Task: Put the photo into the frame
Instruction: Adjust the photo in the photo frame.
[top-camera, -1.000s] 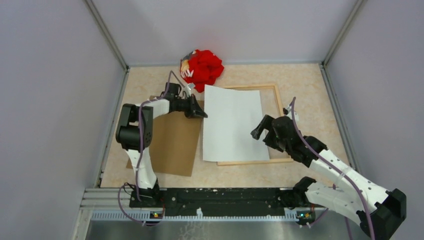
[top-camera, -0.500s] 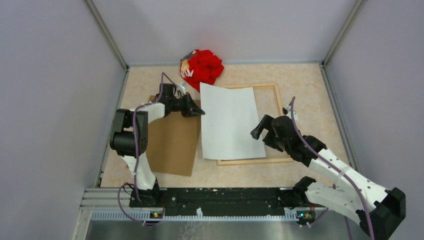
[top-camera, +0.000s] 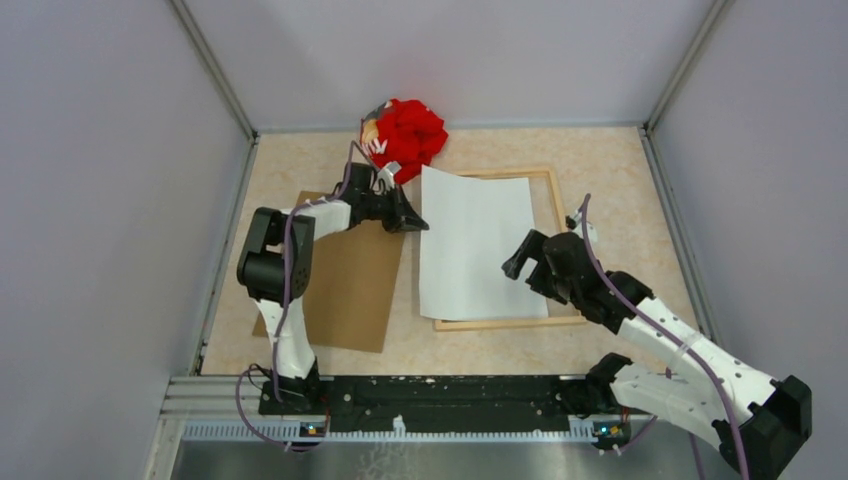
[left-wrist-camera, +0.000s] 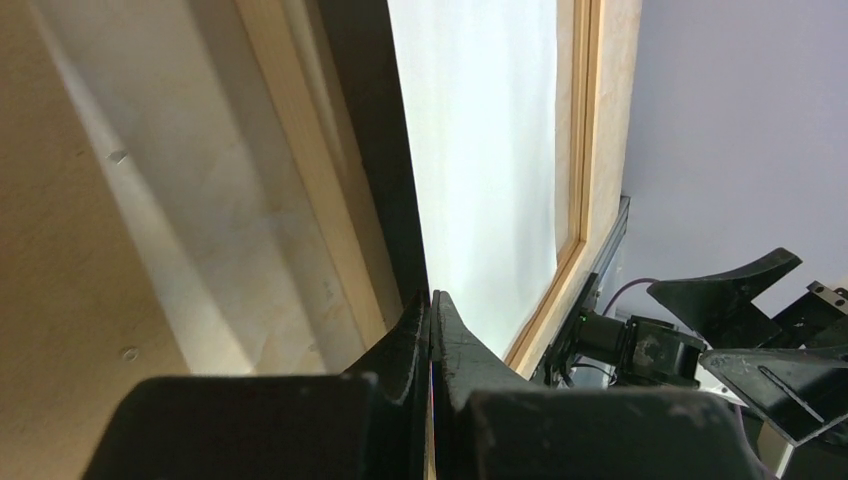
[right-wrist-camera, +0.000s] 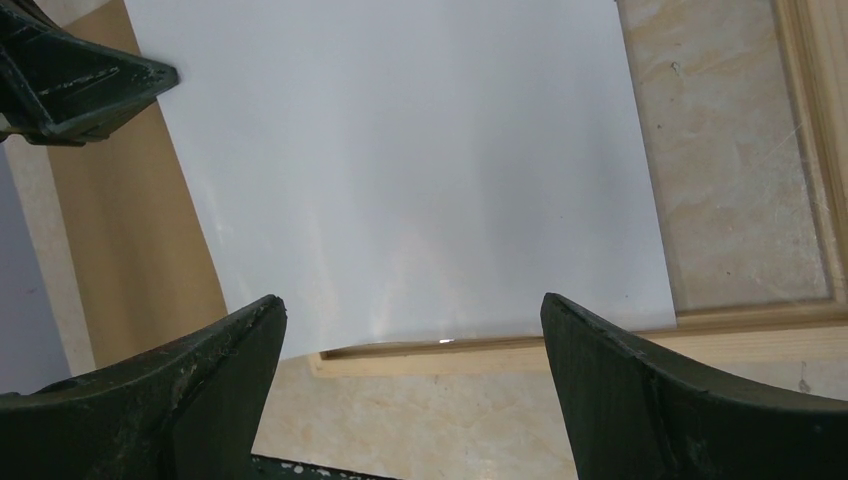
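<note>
The fingers of my left gripper (left-wrist-camera: 432, 300) are pinched together on the left edge of the photo (top-camera: 475, 245), a large rectangular print lying white side up. My right gripper (right-wrist-camera: 410, 310) hangs spread wide above the print's near edge, holding nothing. The photo lies over the thin light-wood rectangular frame (top-camera: 556, 205), covering its left rail, beside a flat brown backing board (top-camera: 345, 290).

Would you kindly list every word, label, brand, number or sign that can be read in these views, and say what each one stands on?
No text reads clearly anywhere.
White marks on the red crumpled bundle: perhaps letters, too small and blurred to read.
The photo shows its white side: blank.
The frame and the brown board: no markings visible.
</note>
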